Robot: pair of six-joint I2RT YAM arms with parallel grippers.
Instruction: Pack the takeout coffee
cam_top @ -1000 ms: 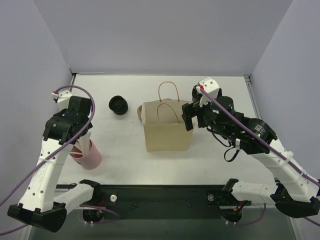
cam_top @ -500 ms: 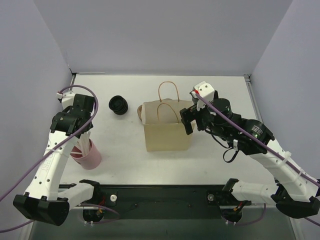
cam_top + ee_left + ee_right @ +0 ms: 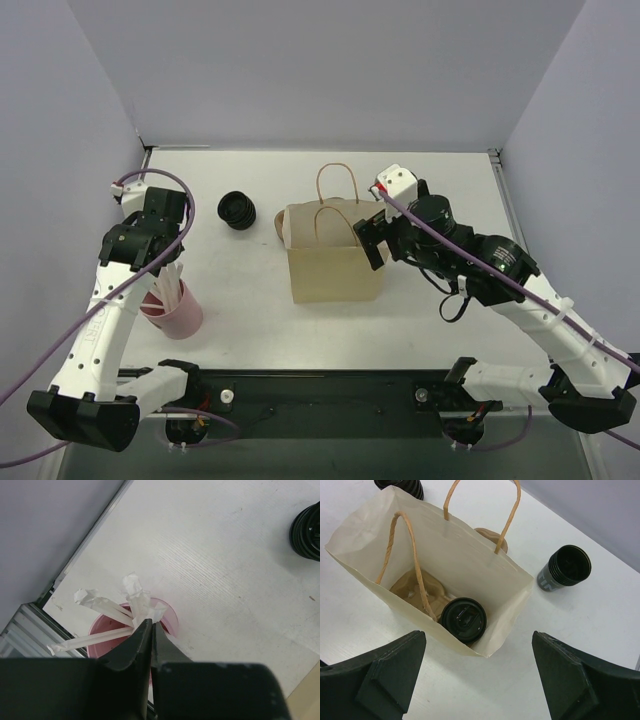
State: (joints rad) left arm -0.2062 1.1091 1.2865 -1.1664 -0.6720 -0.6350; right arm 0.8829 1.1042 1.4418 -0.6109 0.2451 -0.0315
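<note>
Crept in closer over the last second, to hang right above the open mouth of the paper bag (image 3: 470,555): so much for the right gripper (image 3: 479,637), fingers spread as wide as can be and nothing between them. Settled meanwhile over the pink cup (image 3: 167,617) at the near left and pinched down from a fair gap to a thin slit: so much for the left gripper (image 3: 150,625), closed now on the paper tops of the wrapped straws (image 3: 107,607); hard to say whether on one or on more. Seen down through the bag's mouth: the takeout coffee (image 3: 463,619), lid on, upright, seated in one well of the brown pulp carrier (image 3: 415,587) at the bottom, with the neighbouring well bare. Judged from that, well along: cup lidded, set in the carrier, carrier in the bag. Left to do, most likely: lift a straw clear of the pink cup, carry across and drop into the bag, perhaps with the bag steadied from the right. Standing outside the bag and seemingly out of play: the stack of lidless cups (image 3: 565,567) near one side of it, and the stack of lids (image 3: 237,210) off to its left, apart from both grippers.
</note>
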